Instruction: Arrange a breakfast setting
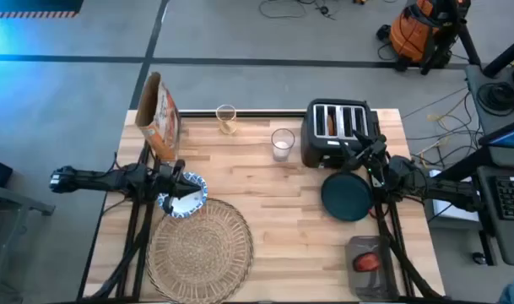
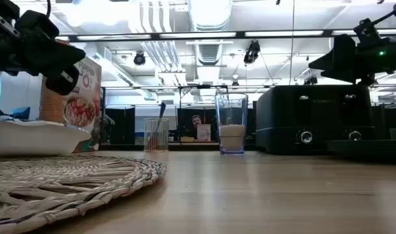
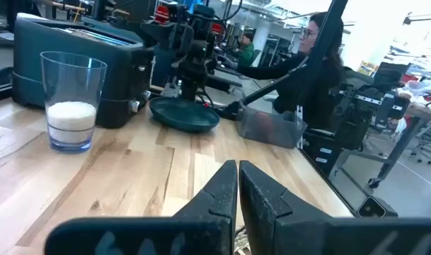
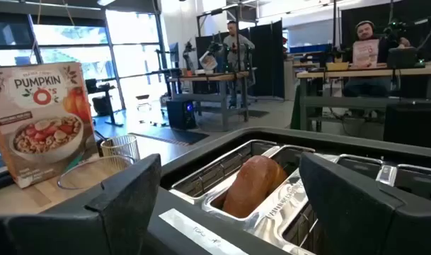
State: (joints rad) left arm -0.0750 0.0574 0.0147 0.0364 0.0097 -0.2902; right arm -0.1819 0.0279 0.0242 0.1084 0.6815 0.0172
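Observation:
The woven straw placemat (image 1: 202, 245) lies at the table's near left and fills the foreground of the low view (image 2: 61, 182). The blue-and-white bowl (image 1: 186, 196) stands at its far left edge. My left gripper (image 1: 174, 176) hovers just above the bowl (image 2: 28, 138), shut and empty (image 3: 238, 185). The dark teal plate (image 1: 347, 196) lies flat on the table, near side of the black toaster (image 1: 337, 131). A clear glass (image 1: 282, 143) part full of milk stands left of the toaster. My right gripper (image 1: 358, 150) is wide open over the toaster's slots (image 4: 229, 188), touching nothing.
An orange-brown cereal box (image 1: 159, 118) stands at the far left. A second small glass (image 1: 226, 118) stands at the far edge. A slice of bread (image 4: 254, 184) sits in a toaster slot. A clear container (image 1: 366, 257) with something red sits near right. A person (image 3: 318, 64) sits beyond the right edge.

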